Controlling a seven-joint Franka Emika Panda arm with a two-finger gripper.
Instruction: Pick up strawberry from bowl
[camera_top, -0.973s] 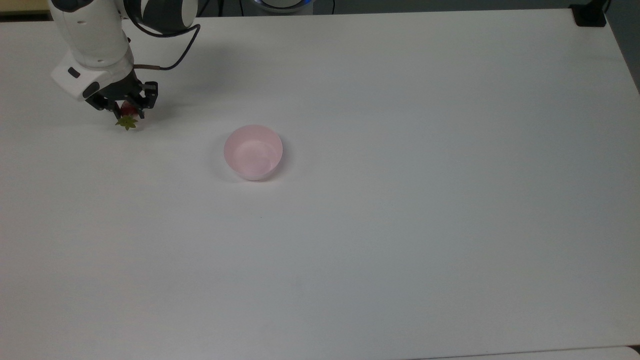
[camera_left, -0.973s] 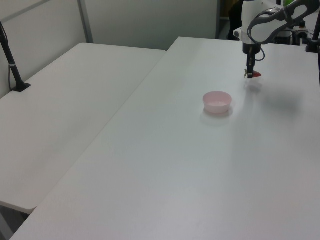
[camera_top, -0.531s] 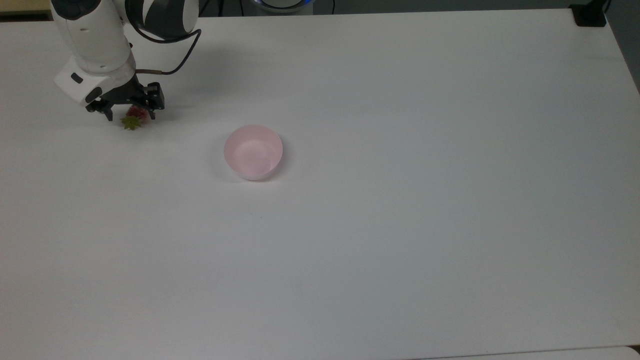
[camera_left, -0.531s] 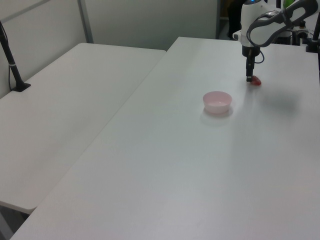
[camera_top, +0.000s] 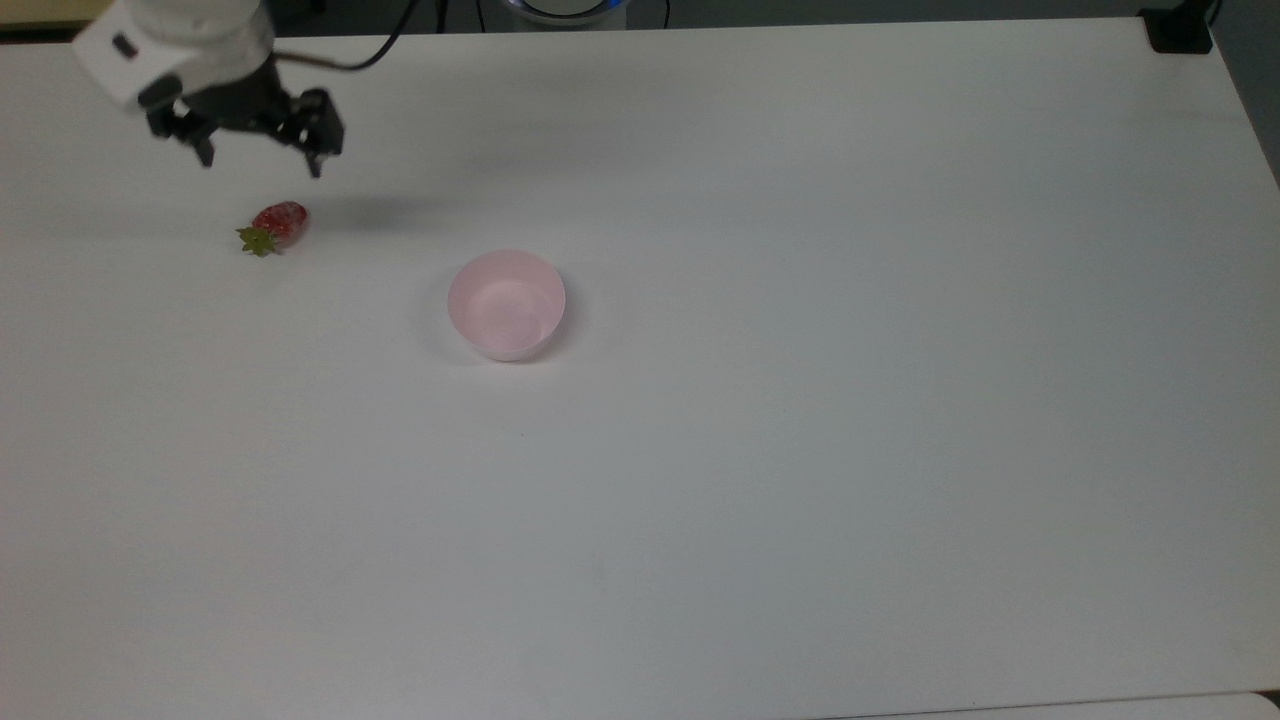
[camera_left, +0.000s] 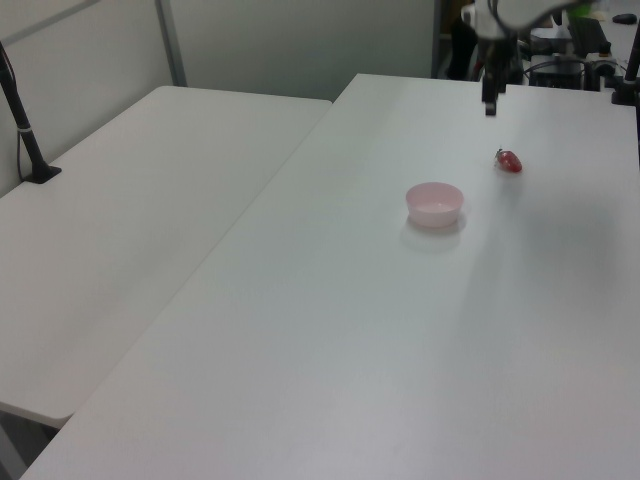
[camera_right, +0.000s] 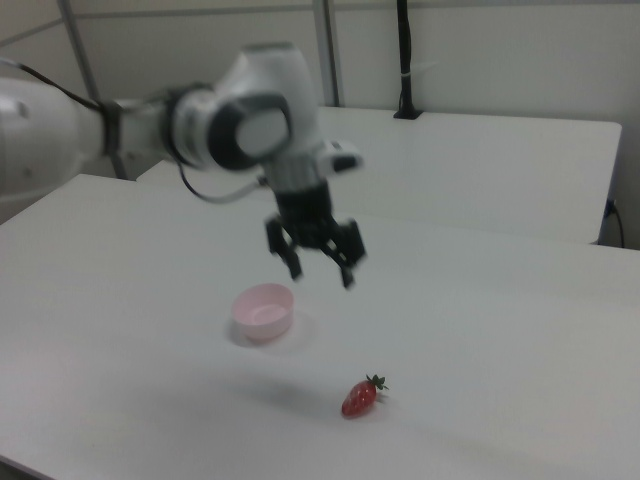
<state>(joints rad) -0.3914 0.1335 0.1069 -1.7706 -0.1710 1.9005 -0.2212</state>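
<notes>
The red strawberry (camera_top: 273, 226) with its green cap lies on its side on the white table (camera_top: 800, 450), well to the top view's left of the pale pink bowl (camera_top: 507, 304). The bowl holds nothing. The strawberry (camera_left: 509, 161) is beyond the bowl (camera_left: 434, 203) in the left view. In the right view the strawberry (camera_right: 361, 396) rests in front of the bowl (camera_right: 263, 311). My gripper (camera_top: 259, 163) hangs in the air above the strawberry, open and holding nothing; its fingers (camera_right: 349, 277) stand wide apart in the right view, where the gripper (camera_right: 320, 273) is well above the table.
A second white table (camera_left: 130, 200) stands alongside at the left view's left, with a black post (camera_left: 22, 120) on it. A black clamp (camera_top: 1180, 30) sits at the table's far right corner in the top view.
My gripper opened and let go of the strawberry, which now lies on the table. The gripper then rose up and away from it.
</notes>
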